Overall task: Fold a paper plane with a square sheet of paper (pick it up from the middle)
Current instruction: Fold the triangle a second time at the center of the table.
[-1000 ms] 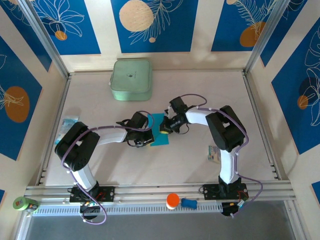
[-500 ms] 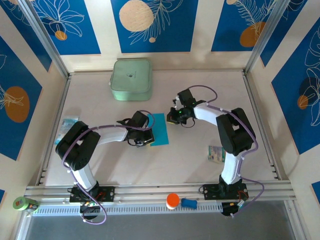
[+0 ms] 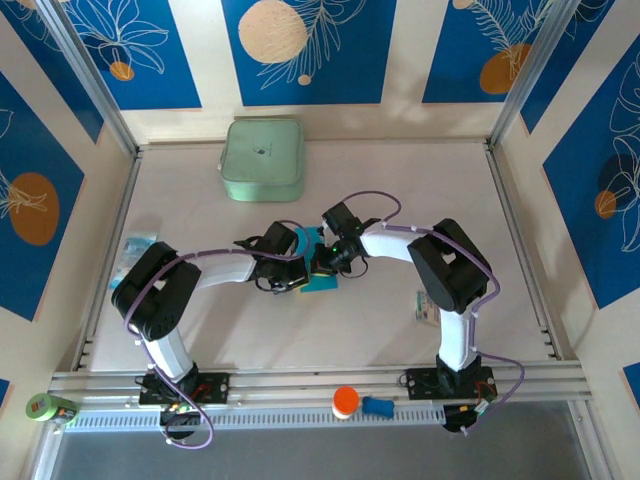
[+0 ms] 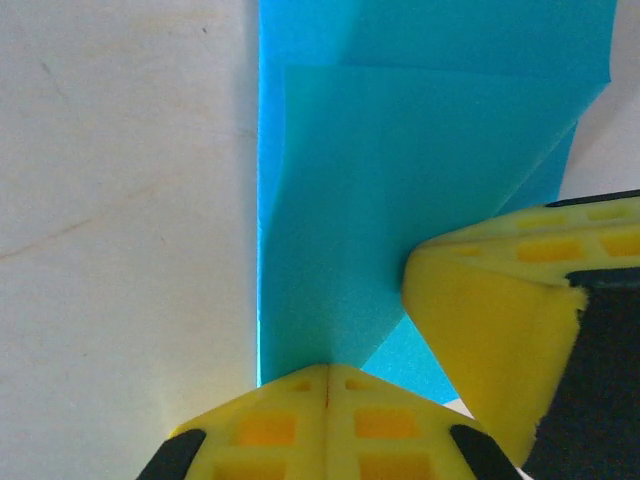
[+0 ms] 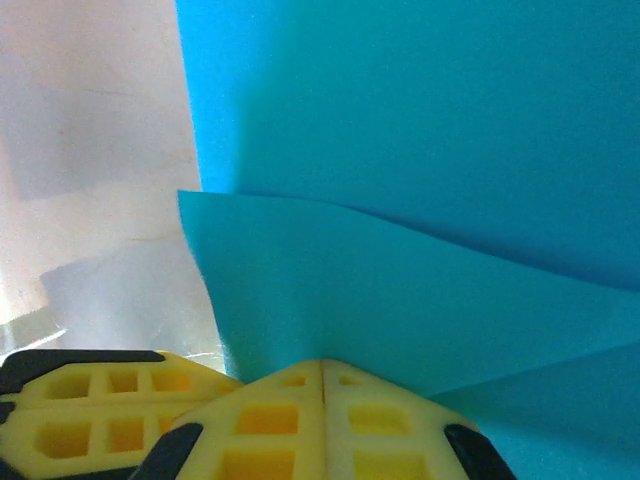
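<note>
The step in hand looks like an early crease. The left gripper (image 3: pixel 288 266) has its yellow fingers closed together, tips down on the near-left edge of the thin cyan-blue square sheet of paper (image 4: pixel 420 170), which lies near the middle of the worktop (image 3: pixel 250 330). A flap of the sheet is already turned over the layer beneath. Just to its right, the right gripper (image 5: pixel 322 395) is also closed, tips touching the rising edge of that flap (whether it pinches the paper or only pushes it, I cannot tell). The two grippers sit almost touching each other over the sheet.

The next move probably calls for the left tips to keep the sheet pinned while the right ones lay the flap flat and run along its fold to sharpen it. The paper will likely skid or spring back if either lets go early.

Counted from left to right:
- one small printed packet (image 3: pixel 138 248) by the worktop's left edge
- one pale green rounded-square box (image 3: pixel 263 158) at the far edge
- two grippers
- one blue sheet
- a second printed packet (image 3: pixel 428 306) toward the right edge
</note>
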Tool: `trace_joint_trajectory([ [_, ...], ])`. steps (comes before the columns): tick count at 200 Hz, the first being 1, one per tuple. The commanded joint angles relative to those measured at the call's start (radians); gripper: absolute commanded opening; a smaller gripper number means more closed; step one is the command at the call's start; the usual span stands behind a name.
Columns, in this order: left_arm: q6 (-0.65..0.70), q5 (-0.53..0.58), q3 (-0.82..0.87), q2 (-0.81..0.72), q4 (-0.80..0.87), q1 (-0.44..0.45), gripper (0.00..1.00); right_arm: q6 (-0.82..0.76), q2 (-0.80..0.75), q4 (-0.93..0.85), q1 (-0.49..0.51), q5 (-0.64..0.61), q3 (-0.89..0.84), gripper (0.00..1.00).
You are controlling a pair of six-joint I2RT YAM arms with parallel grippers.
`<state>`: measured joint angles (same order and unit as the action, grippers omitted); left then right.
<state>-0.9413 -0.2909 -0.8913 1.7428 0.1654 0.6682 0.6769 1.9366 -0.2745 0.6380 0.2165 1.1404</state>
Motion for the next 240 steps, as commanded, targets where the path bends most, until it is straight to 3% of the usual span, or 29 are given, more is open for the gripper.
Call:
trace_joint_trajectory([
  [1,0.008,0.035,0.032,0.054,0.138,0.007,0.04,0.016,0.023,-0.007,0.01,0.016,0.002,0.0],
  [38,0.0,0.047,0.038,0.055,0.165,0.007,0.04,-0.016,0.038,-0.02,-0.018,-0.036,-0.008,0.0],
  [81,-0.017,0.058,0.061,0.063,0.193,0.007,0.04,0.032,0.062,0.065,-0.194,0.061,-0.029,0.0],
  [108,-0.01,0.048,0.045,0.063,0.183,0.007,0.03,0.054,0.047,0.053,-0.258,0.035,-0.01,0.0],
  [167,0.034,0.029,-0.027,0.069,0.194,0.007,0.04,-0.032,-0.1,-0.045,-0.146,-0.066,-0.003,0.0],
  [240,0.057,0.012,-0.047,0.049,0.182,0.007,0.04,-0.008,0.015,-0.058,-0.059,-0.051,0.037,0.0],
])
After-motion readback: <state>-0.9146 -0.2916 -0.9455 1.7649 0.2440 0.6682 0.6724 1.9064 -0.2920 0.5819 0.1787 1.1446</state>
